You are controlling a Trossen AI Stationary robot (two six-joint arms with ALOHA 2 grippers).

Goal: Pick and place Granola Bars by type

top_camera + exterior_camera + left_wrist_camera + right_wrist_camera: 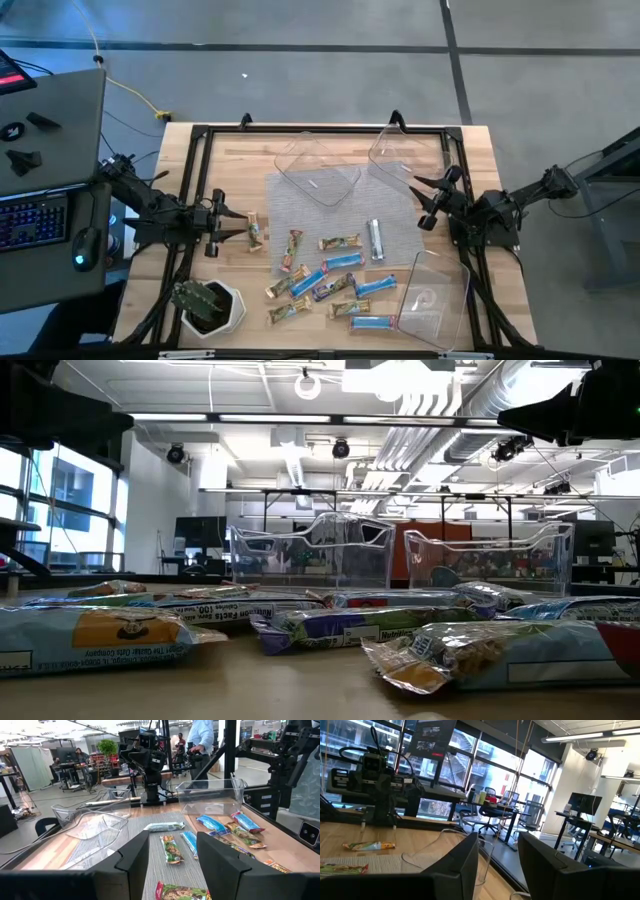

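Several wrapped granola bars lie flat on a grey mesh mat. The blue ones cluster toward the table's near side. Tan ones lie among them, and a silver one lies toward the right. One tan bar lies apart on the wood, just in front of my left gripper, which is open and hovers at the table's left side. In the left wrist view my left gripper faces a tan bar. My right gripper is open at the right side, beside the mat; its wrist view shows the fingers of my right gripper apart with nothing between them.
Three clear plastic bins stand around the mat: two at the far side and one at the near right corner. A white pot with a plant sits at the near left corner. A dark frame borders the table. People stand in the room beyond.
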